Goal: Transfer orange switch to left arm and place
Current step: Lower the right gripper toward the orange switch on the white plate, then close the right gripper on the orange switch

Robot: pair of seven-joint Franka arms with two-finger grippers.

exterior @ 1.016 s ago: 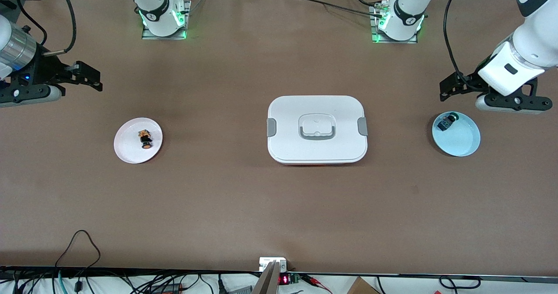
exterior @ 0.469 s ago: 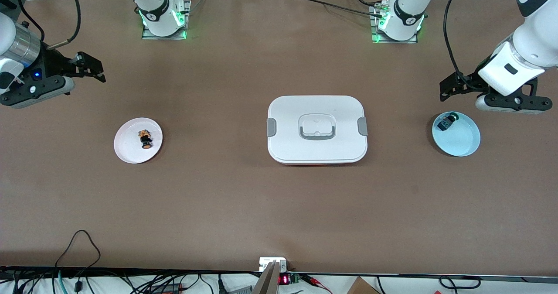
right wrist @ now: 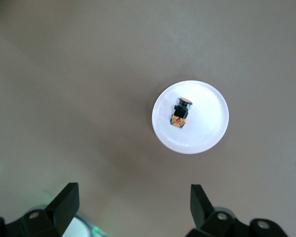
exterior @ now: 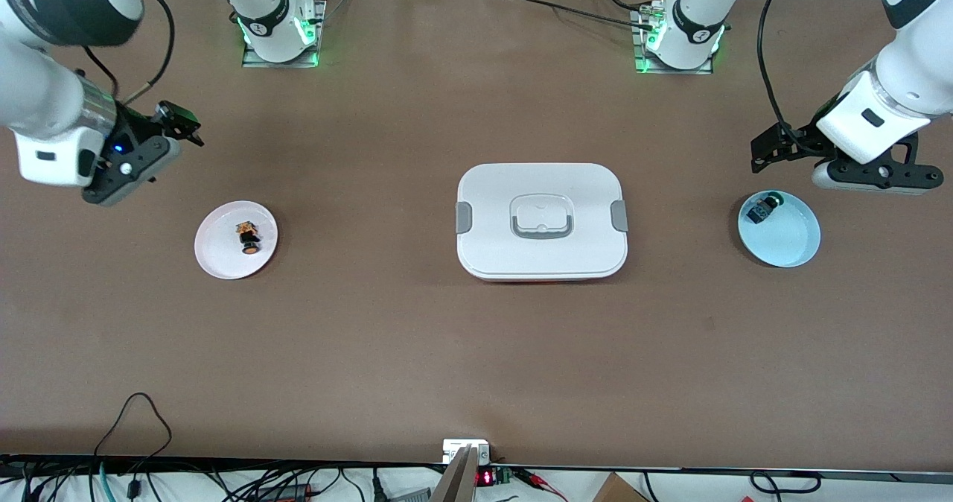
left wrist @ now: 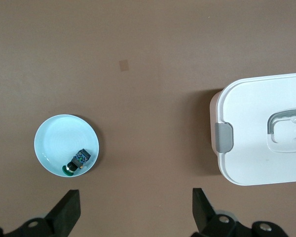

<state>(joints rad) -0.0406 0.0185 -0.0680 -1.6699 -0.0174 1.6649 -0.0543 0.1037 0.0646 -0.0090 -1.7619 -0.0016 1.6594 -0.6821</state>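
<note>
The orange switch [exterior: 249,238] lies on a small white plate [exterior: 220,252] toward the right arm's end of the table. In the right wrist view the orange switch [right wrist: 180,113] rests on that plate [right wrist: 204,129], well clear of the fingers. My right gripper [exterior: 181,124] [right wrist: 133,207] hangs open and empty over bare table close to the plate. The white box [exterior: 491,241] [left wrist: 256,148] sits lidded mid-table. My left gripper [exterior: 761,152] [left wrist: 135,212] waits open and empty over the table beside a light blue plate.
The light blue plate [exterior: 789,241] [left wrist: 54,143] at the left arm's end holds a dark switch with a green cap [exterior: 763,208] [left wrist: 78,162]. Both arm bases [exterior: 279,29] [exterior: 681,36] stand along the table's edge by the robots. Cables hang along the edge nearest the front camera.
The right arm has swung in over the table and turned its gripper, which now sits closer to the white plate. The left arm has not moved.
</note>
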